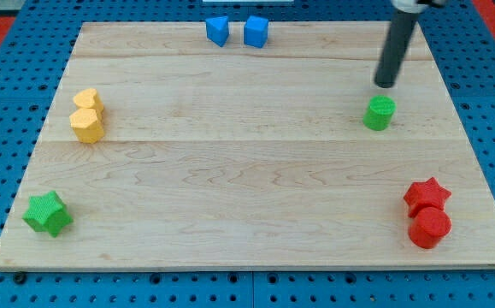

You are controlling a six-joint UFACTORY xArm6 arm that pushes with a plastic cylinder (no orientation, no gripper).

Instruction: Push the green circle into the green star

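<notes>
The green circle (pixel 380 113) stands on the wooden board (pixel 247 171) at the view's right, upper half. The green star (pixel 48 213) lies near the board's bottom left corner, far from the circle. My tip (pixel 385 85) is just above the green circle, toward the view's top, a small gap from it. The dark rod rises from there to the view's top edge.
Two blue blocks (pixel 218 30) (pixel 256 32) sit side by side at the board's top edge. Two yellow blocks (pixel 88 100) (pixel 87 125) touch at the left. A red star (pixel 426 195) and a red circle (pixel 429 228) touch at the bottom right.
</notes>
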